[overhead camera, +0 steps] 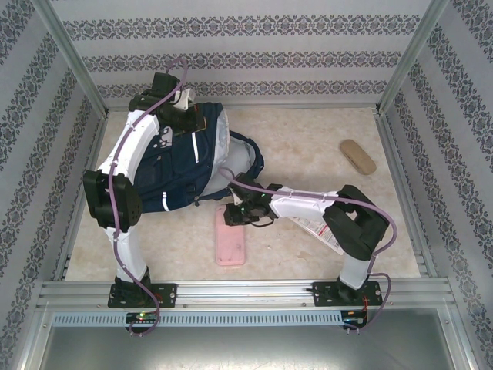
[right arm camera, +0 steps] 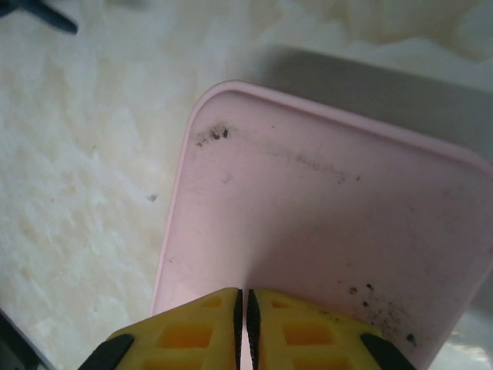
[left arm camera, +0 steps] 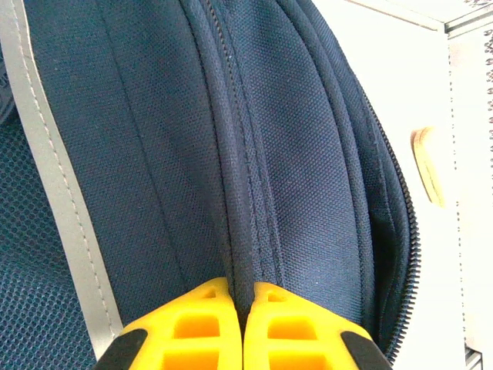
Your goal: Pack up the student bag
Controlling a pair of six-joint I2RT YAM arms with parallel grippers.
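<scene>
left hand tight on student bag seam

A flat pink case with rounded corners lies on the marbled beige table right under me, its face smudged with dark specks. Well apart, far to my right, rests a tan oval case.

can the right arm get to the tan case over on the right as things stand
Probably yes: the tan case lies on bare table on the right arm's own side, though the right end effector is down at the pink case.
</scene>
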